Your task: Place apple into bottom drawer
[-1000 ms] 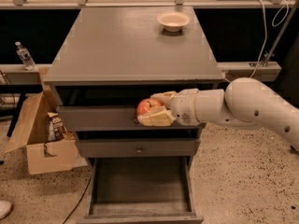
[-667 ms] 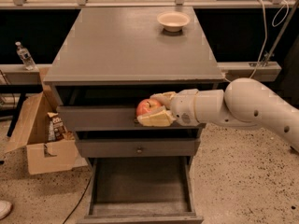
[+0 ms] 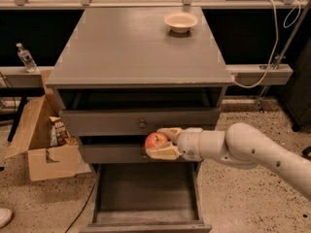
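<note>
While your claw [image 3: 155, 142] hung before the middle drawer [image 3: 112, 153], it was closed on the apple [image 3: 154, 139], pressing it from the front and from the back. The bottom drawer [image 3: 146, 191] stood open just underneath, and the apple was above it, not inside.

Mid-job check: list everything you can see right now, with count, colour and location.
cabinet: 1, grey, centre
upper drawers: 2, grey, brass knobs, cabinet front
bottom drawer: 1, grey, open, at floor level
apple: 1, red-orange, in front of the upper drawers
bowl: 1, cream, cabinet top, far right
cardboard box: 1, brown, floor, left of cabinet
bottle: 1, clear, left ledge
cable: 1, white, right side
arm: 1, white, entering from right
gripper: 1, cream, closed on the apple
</note>
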Controlling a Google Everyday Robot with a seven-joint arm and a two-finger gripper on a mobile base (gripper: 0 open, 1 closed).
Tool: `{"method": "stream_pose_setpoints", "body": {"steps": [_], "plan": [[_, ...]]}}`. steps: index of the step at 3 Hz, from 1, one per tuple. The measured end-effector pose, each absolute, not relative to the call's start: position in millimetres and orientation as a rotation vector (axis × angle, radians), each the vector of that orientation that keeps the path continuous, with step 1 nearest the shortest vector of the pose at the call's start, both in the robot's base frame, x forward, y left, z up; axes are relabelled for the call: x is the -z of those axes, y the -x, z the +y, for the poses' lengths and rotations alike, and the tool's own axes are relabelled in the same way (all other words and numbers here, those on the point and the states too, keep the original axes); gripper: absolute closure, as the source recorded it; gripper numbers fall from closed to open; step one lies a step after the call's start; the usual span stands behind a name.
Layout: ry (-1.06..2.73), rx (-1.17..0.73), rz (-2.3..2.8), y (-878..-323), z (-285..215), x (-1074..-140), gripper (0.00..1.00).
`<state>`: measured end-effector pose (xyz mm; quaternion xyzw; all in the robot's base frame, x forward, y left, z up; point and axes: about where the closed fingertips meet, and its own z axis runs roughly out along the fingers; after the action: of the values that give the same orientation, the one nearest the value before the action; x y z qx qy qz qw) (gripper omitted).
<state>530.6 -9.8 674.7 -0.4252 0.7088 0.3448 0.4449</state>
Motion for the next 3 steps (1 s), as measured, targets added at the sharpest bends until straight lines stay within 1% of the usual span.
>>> {"method": "stream_pose_setpoints", "body": {"steps": [2,3], "plan": [[0.995,-0.928,1.826,-530.5,-11.0,-560.6,1.00],[0.987,-0.952,1.891,-528.1,-3.4,-507.0,1.00]]}}
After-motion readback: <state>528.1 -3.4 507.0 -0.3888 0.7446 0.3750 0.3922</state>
